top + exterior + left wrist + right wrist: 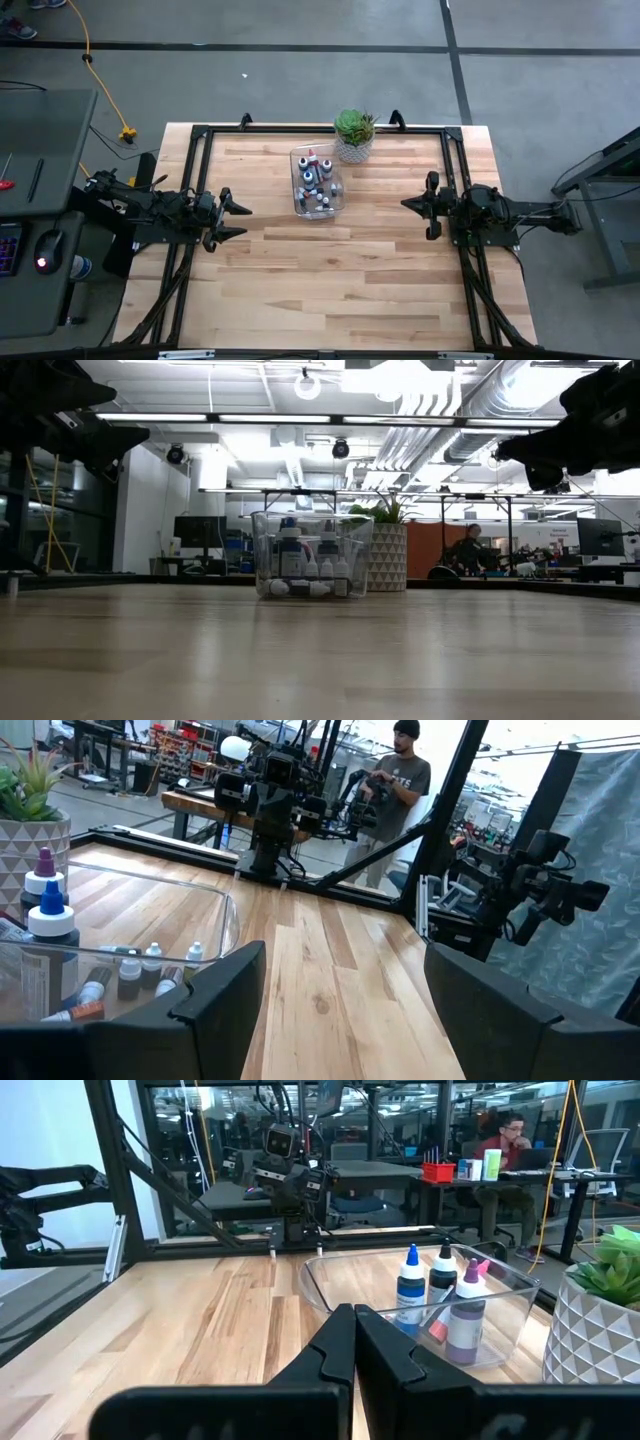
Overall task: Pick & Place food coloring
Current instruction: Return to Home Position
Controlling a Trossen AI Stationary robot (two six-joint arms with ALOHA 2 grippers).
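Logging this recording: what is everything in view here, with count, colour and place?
food coloring bottles: many, exact count unclear; mostly whitish, some blue or purple; all inside the bin
bin: one, clear plastic, near the table's middle
succulent: one, green, in a white patterned pot, beside the bin
table: one, light wood, dark frame
person: one standing, one seated, in the room beyond the table
left gripper: open, empty, at the table's left side
right gripper: shut, empty, at the table's right side
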